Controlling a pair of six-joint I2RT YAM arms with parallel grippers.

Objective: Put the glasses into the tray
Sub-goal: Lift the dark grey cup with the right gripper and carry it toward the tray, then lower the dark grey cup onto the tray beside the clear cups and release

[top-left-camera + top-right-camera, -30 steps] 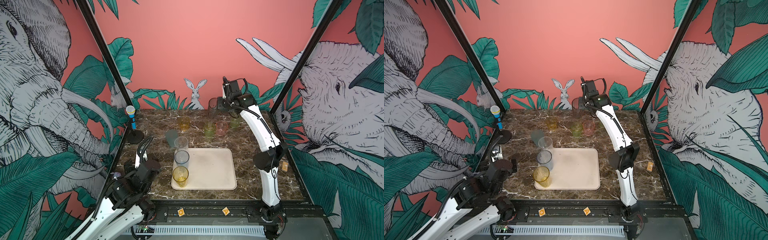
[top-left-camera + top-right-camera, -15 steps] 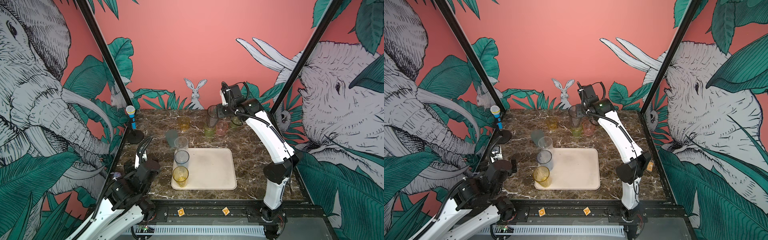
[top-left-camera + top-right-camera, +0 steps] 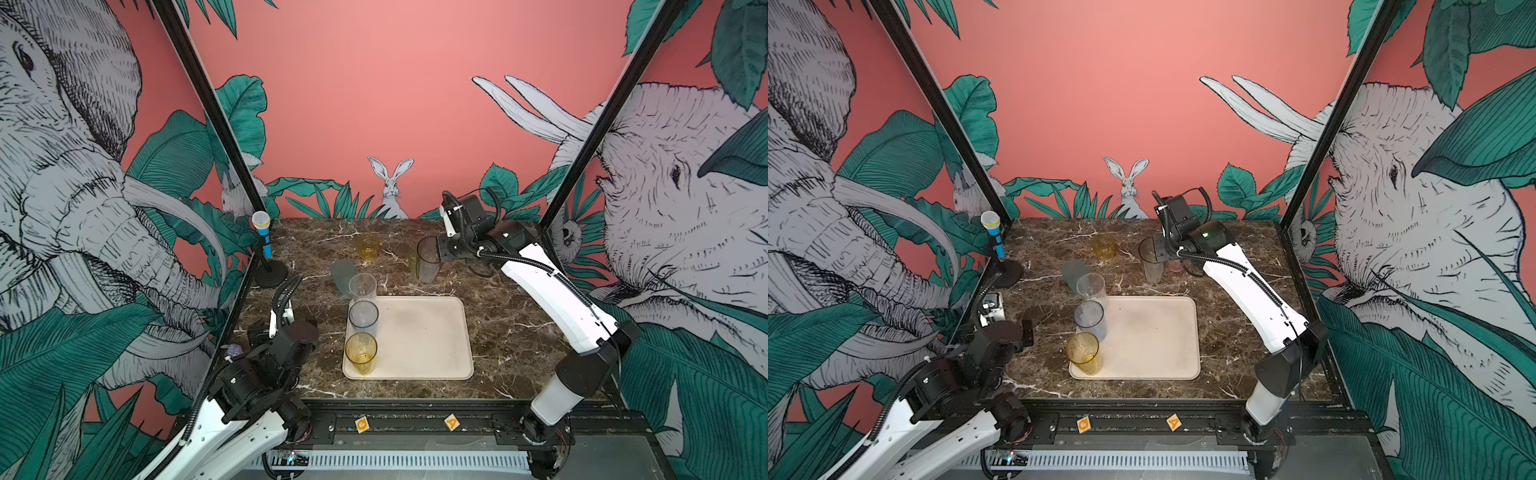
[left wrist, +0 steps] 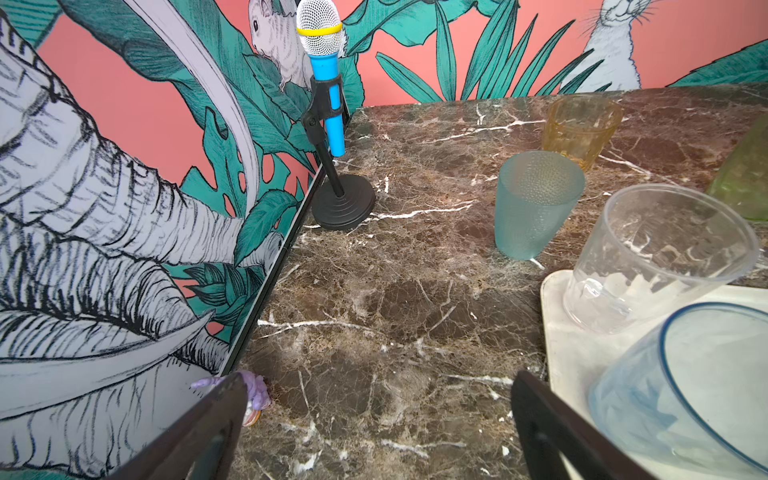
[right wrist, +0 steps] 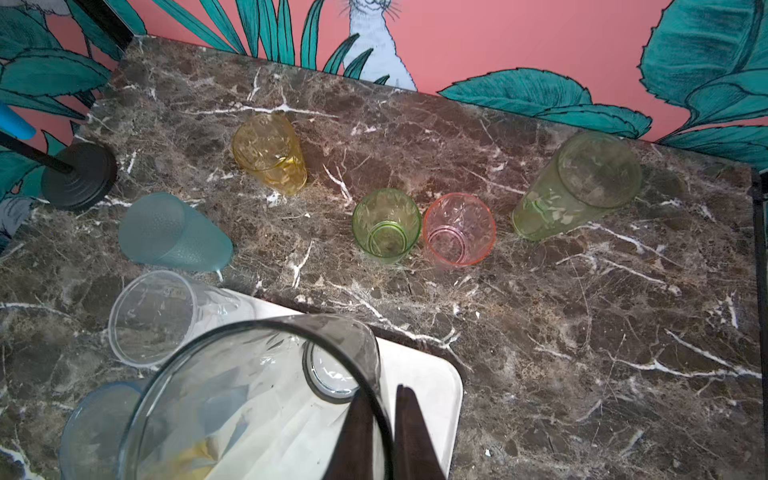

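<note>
Right wrist view: right fingers (image 5: 415,440) pinch smoky grey tumbler (image 5: 257,395) rim (long axis upright); tray (image 5: 424,382) lies below, toward robot; left fingers (image 4: 552,428) spread.

The tray (image 3: 419,332) is cream, the table (image 3: 519,332) brown marble veined white. There's a smoky grey glass (image 3: 428,259), yellow glass (image 3: 360,353), blue-grey glass (image 3: 363,318), dimpled teal glass (image 4: 536,203), faceted amber glass (image 5: 268,153), short green glass (image 5: 385,224), pink glass (image 5: 459,235), and a blue, yellow-banded microphone (image 4: 328,83).
</note>
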